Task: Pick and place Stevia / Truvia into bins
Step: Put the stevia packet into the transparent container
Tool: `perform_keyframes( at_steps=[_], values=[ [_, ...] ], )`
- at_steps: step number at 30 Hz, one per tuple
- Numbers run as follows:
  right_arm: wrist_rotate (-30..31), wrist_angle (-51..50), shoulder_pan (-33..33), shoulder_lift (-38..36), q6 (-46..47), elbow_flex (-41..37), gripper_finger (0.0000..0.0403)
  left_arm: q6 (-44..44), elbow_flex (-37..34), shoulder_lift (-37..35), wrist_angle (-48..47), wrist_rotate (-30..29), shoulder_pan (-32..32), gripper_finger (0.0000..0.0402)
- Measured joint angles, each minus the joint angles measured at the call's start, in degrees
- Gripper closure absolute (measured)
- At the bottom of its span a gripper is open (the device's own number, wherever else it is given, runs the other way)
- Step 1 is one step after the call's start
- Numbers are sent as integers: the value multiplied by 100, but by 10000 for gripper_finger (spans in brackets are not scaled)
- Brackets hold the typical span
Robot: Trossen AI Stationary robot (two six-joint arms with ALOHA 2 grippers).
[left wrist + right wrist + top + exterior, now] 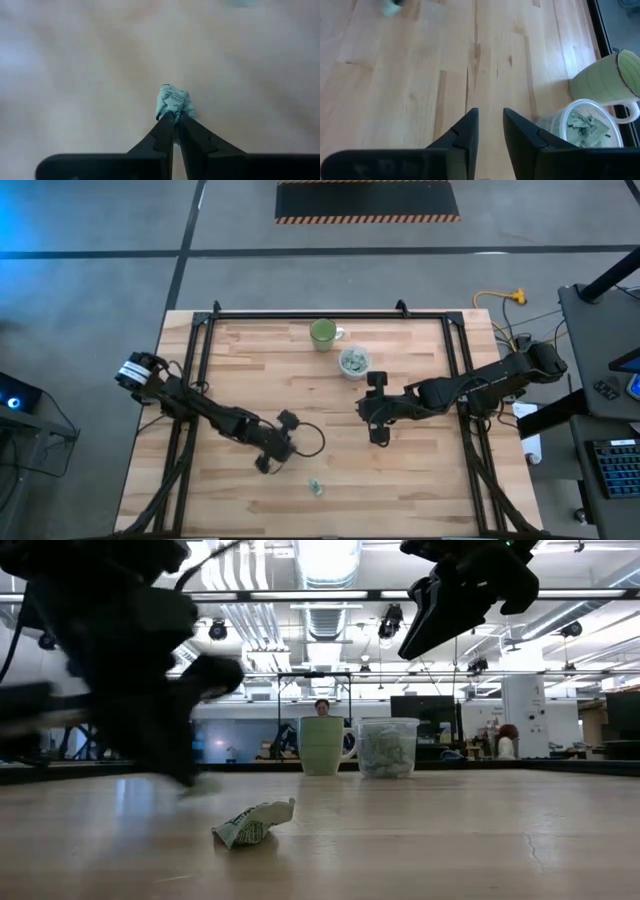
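Note:
My left gripper (pixel 173 118) is shut on a crumpled pale green and white Stevia sachet (pixel 174 100); in the high view this gripper (pixel 264 465) is low over the table's near middle. A second crumpled sachet (pixel 316 487) lies loose on the wood just right of it (pixel 255 823). The bin, a clear cup (pixel 354 362) holding several sachets, stands at the far middle (pixel 388 747). My right gripper (pixel 490 125) hangs empty and nearly shut above the table, near side of the cup (pixel 378 435). My left gripper pinches the crumpled sachet by its near edge (pixel 169 111) between its two fingertips. Most of the sachet sticks out beyond the tips. The fingers slant downward from the table's left. Whether the sachet is clear of the wood I cannot tell.
A green mug (pixel 323 333) stands beside the cup on its far left (pixel 612 75). Black frame rails (pixel 200 380) run along the table's left, right and far sides. Bare wood (pixel 330 410) lies between the two grippers.

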Motion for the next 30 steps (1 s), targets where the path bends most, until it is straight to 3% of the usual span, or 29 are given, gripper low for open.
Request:
perform_keyframes(
  at_steps=[5,7,9,15,23,30],
  values=[
    [-2,2,0,-2,3,0,319,1179,-2,-69,1027,-1991,256,394],
    [-4,-2,0,-2,36,0,318,1677,-8,-69,1540,-2354,490,394],
    [-5,-8,0,-2,44,0,320,2113,-4,-69,2105,-2358,802,393],
    [-54,-88,0,-2,183,0,329,2439,71,-70,3512,-1847,2060,393],
    [-59,-215,8,-4,282,0,326,1181,706,339,3643,846,3674,393],
    [-59,-222,50,-4,323,0,321,778,1559,1306,3509,1115,3875,393]
  ],
)
